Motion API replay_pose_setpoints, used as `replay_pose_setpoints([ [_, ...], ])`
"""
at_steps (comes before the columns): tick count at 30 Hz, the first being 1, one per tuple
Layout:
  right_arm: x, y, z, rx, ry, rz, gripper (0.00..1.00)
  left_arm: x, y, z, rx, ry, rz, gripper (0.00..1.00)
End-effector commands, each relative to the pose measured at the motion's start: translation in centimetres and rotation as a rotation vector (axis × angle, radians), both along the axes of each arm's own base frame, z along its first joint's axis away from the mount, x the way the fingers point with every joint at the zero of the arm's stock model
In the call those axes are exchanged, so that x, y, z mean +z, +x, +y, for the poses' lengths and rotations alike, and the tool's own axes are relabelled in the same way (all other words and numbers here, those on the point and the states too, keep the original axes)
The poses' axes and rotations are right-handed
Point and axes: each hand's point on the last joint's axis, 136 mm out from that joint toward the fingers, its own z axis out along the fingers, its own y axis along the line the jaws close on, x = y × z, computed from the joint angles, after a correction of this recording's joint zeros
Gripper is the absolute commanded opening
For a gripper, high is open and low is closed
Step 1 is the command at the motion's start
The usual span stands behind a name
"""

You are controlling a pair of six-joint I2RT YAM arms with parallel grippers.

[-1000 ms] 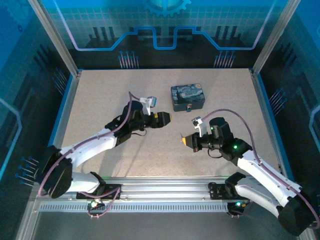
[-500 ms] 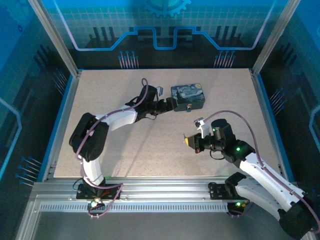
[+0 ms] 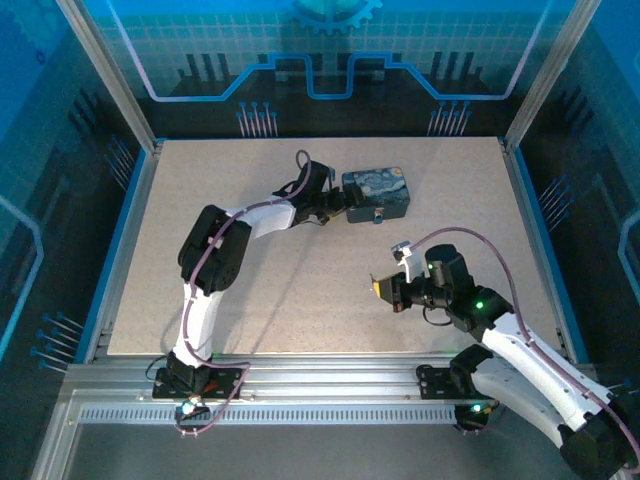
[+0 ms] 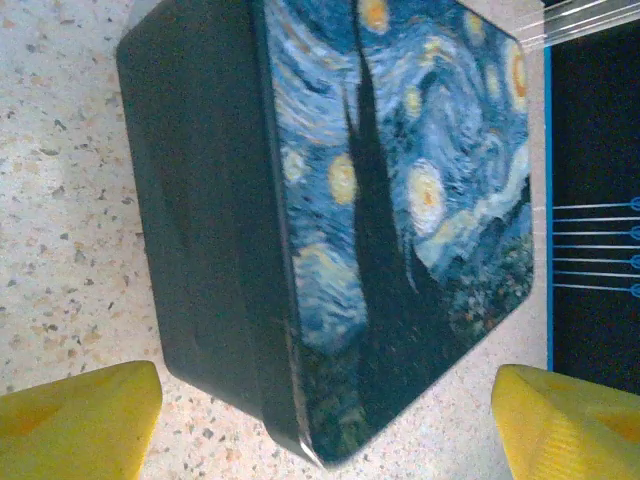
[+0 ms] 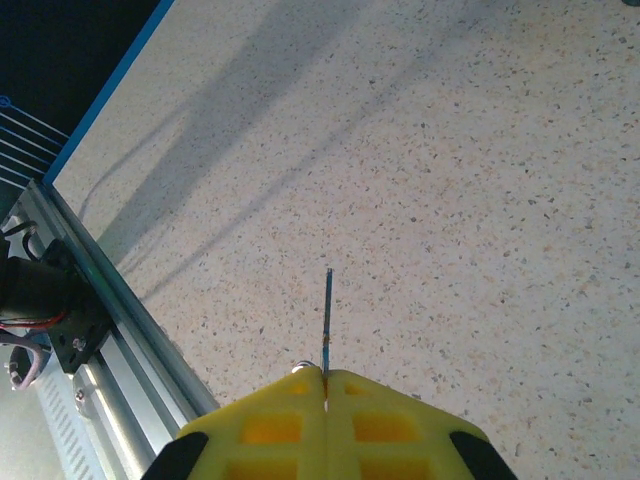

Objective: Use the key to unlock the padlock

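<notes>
padlock (image 3: 381,212): top view, tiny pale bit on near face of starry-night tin (image 3: 376,192), far-centre of table (image 3: 200,200); shackle too small to read.
top, l gripper (image 3: 338,205): at tin's left end, the nearer arm to the lock.
top, r gripper (image 3: 379,289): mid-table, well apart from tin, nose aimed left; lock lies off to its side, toward far edge.
l wrist, tin (image 4: 400,200): painted lid faces cam, dark side wall on left; yellow fingertips (image 4: 75,425) stand apart, one each side of tin's near corner, not touching.
r wrist, key (image 5: 327,310): thin dark blade pinched in closed r gripper (image 5: 325,385), long axis crosswise to fingers, over bare table (image 5: 480,150).
next, prob: r wrist must swing so blade points at lock.
</notes>
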Motion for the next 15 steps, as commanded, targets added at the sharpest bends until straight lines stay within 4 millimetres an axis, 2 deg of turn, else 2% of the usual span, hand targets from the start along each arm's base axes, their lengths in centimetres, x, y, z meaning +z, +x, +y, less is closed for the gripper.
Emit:
replay_pose_setpoints([
  [1, -0.2, -0.3, -0.3, -0.009, -0.012, 0.009, 0.00, -1.0, 0.2, 0.2, 0.013, 0.008, 0.051, 0.86],
  [8, 0.2, -0.4, -0.2, -0.002, -0.007, 0.011, 0.00, -2.6, 0.3, 1.6, 0.035, 0.066, 0.078, 0.83],
  [15, 0.5, -0.4, -0.3, -0.003, -0.006, 0.011, 0.00, -4.5, -1.2, 3.1, 0.027, 0.117, 0.118, 0.81],
])
